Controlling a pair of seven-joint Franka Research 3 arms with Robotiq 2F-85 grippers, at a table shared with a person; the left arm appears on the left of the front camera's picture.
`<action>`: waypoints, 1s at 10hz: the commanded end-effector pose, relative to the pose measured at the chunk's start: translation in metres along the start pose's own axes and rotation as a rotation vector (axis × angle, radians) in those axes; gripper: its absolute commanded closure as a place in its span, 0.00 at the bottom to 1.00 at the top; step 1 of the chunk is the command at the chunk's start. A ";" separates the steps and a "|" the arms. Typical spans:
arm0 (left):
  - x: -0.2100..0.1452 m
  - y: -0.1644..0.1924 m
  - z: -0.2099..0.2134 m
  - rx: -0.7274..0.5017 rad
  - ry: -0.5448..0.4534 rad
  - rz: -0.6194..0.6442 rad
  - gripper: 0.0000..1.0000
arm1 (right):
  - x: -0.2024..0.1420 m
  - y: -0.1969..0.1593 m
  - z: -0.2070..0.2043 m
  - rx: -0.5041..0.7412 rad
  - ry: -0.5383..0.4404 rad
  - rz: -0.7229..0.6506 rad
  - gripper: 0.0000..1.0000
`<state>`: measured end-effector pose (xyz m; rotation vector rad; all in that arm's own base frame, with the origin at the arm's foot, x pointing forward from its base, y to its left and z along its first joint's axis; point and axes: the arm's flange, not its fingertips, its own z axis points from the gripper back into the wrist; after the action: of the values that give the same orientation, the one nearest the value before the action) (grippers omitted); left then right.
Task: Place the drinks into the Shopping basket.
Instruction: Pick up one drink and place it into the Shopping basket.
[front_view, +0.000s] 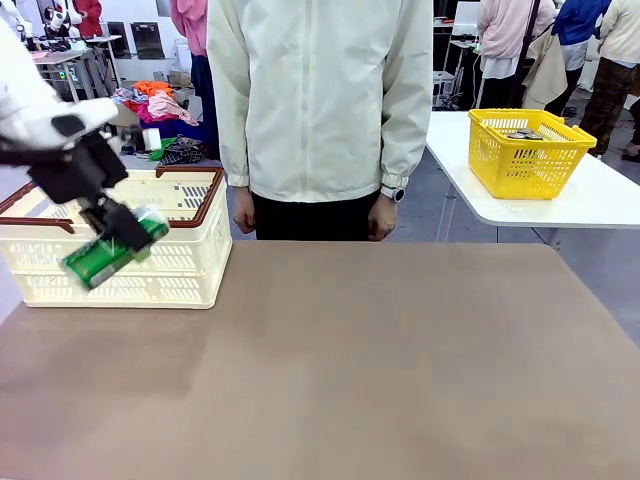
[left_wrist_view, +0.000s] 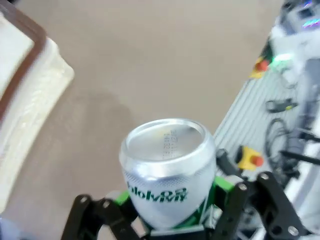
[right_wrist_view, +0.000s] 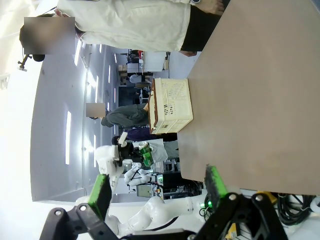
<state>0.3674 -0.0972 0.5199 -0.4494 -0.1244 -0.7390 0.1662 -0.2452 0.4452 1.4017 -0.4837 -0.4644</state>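
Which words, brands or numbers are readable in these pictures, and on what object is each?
Green can: green lettering below the silver top, upside down and blurred, not readable.
Its top: faint stamped marks, too blurred to read.
Shopping basket: no print that I can read.

Brown table (front_view: 350, 370), cream Shopping basket (front_view: 190, 262) on far-left corner. Far right, white table (front_view: 600, 200) carries yellow basket (front_view: 520, 165).

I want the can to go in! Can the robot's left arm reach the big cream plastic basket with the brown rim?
Probably yes: the left gripper, shut on the green metal can, hangs just in front of the cream basket, whose top is open.
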 end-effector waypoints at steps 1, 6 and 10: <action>0.086 0.037 0.043 -0.133 -0.054 0.222 1.00 | 0.000 0.004 -0.003 0.018 -0.011 0.002 0.00; 0.176 0.146 0.023 0.166 -0.146 0.600 1.00 | 0.000 0.004 -0.003 0.018 -0.011 0.002 0.00; 0.147 0.172 -0.033 0.360 -0.039 0.763 1.00 | 0.000 0.004 -0.003 0.018 -0.011 0.002 0.00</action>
<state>0.6024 -0.0850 0.4667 -0.1945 -0.1176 0.0065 0.1662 -0.2451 0.4453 1.4017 -0.4834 -0.4645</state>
